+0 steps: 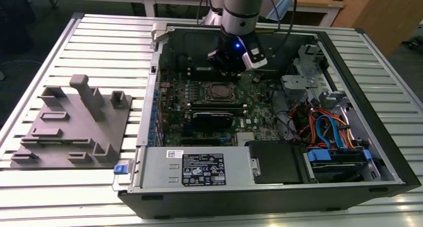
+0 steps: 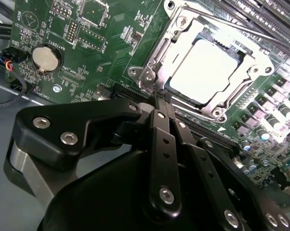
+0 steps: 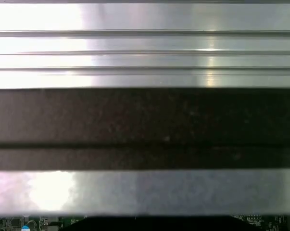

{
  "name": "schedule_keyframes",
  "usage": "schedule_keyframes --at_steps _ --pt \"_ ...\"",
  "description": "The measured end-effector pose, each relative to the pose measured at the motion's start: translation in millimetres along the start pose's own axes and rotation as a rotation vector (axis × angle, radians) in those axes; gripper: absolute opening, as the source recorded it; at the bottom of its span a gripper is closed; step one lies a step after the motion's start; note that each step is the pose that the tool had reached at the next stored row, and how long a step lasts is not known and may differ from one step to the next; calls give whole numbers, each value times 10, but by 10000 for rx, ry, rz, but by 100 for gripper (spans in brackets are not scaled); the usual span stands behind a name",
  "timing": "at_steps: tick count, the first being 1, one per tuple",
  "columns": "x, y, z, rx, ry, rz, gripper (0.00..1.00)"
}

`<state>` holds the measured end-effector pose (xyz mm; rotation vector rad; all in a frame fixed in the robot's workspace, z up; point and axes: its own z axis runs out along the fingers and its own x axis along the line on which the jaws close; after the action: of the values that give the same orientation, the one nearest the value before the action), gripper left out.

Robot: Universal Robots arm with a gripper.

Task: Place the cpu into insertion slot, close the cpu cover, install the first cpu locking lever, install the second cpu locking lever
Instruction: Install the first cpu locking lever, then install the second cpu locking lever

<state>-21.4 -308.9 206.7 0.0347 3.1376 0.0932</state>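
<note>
Gripper [image 2: 160, 103] pinched narrow at the cpu cover [image 2: 217, 33] corner — cover down over seated cpu [image 2: 205, 70], seemingly working a locking lever.

A table [image 1: 99, 33] of ribbed silvery slats is seen in the exterior view. An open computer case [image 1: 278, 187] is laid on it, and a grey fixture plate [image 1: 66, 138] lies at the exterior view's left.
</note>
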Motion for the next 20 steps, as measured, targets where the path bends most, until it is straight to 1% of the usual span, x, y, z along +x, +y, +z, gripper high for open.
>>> schedule_keyframes --at_steps 11,20 --pt "0 -14 -1 0 1 -3 11" --pt "-2 -103 -6 -1 0 -1 11"
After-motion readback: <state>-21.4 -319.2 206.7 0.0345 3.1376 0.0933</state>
